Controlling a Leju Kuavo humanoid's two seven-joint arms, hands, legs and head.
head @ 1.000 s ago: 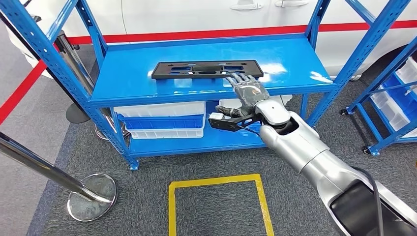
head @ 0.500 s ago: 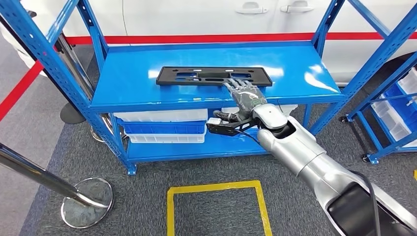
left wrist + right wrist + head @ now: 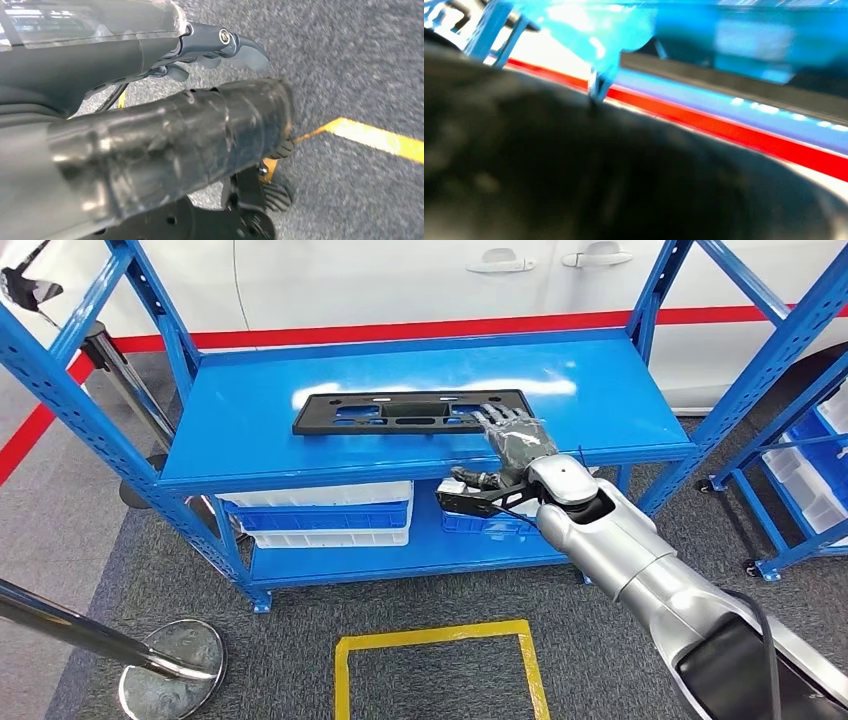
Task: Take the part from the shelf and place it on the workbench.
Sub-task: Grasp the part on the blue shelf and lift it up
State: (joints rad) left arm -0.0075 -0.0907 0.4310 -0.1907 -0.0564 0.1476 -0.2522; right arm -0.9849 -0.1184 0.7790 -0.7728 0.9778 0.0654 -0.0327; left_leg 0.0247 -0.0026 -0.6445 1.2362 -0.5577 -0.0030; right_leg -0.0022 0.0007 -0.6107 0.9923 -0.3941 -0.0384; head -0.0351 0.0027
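Here your right hand (image 3: 513, 437) rests its fingertips on the part (image 3: 411, 412), which lies flat on the shelf (image 3: 300, 455).

You can see the black part lying lengthwise across the middle of the blue top shelf, with your right hand's fingers laid flat over its right end, not wrapped around it, so nothing is grasped. White and blue bins (image 3: 320, 512) sit on the lower level. Your left hand (image 3: 220, 47) hangs over grey carpet near a yellow floor line (image 3: 380, 139), fingers loosely extended, holding nothing.
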